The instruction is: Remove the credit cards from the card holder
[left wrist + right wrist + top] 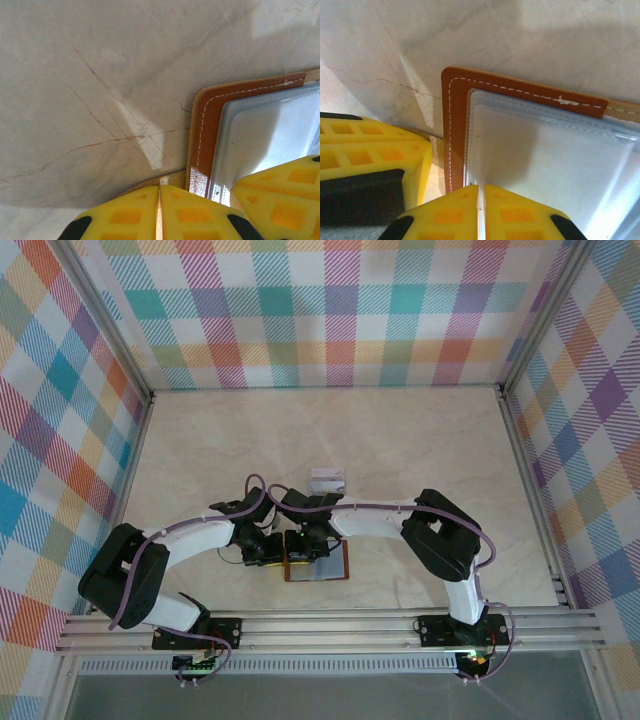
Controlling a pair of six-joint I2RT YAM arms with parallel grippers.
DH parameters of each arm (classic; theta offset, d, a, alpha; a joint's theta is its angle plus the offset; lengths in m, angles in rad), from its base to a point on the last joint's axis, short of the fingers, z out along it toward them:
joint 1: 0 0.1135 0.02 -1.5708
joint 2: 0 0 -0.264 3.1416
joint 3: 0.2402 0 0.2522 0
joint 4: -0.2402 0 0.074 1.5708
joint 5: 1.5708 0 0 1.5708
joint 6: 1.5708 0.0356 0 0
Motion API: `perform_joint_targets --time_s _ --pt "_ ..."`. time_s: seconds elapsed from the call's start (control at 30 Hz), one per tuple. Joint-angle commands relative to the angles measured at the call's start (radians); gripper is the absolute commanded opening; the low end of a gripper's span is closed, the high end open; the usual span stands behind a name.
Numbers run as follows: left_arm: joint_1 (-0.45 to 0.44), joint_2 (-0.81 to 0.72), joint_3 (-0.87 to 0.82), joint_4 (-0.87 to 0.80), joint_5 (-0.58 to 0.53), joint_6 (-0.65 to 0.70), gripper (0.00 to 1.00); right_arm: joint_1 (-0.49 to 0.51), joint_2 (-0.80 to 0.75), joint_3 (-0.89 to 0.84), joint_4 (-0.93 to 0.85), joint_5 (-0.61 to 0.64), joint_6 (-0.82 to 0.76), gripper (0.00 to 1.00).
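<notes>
Hemming table (pixel 420 440), card holder (pixel 338 566) — plaid walls (pixel 330 310)

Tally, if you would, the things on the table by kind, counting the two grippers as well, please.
card holder: 1, lying open
loose pale card: 1, lying apart beyond the holder; too small to tell whether it is a single card
grippers: 2, left gripper and right gripper
Total: 4
</notes>
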Motion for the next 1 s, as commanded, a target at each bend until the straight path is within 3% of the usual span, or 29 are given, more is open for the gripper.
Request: perform_joint_targets --time_s 0.0,0.37,0.63,0.97 --pt "-0.011 0.006 -0.026 -0.013 0.005 -0.006 0.11 0.006 0.012 -0.002 -0.021 0.019 0.019 0.13" --pt "-0.011 0.000 -0.024 -0.021 0.000 -0.007 0.11 0.008 -0.007 -0.013 -0.150 0.086 0.010 0.21" --pt "-0.011 0.006 -0.014 -0.025 0.000 -0.008 0.11 0.021 0.000 0.032 -0.268 0.146 -0.010 0.37" --pt "-0.011 0.008 -0.009 -0.030 0.000 -0.004 0.12 0.029 0.015 0.100 -0.381 0.225 -0.021 0.48"
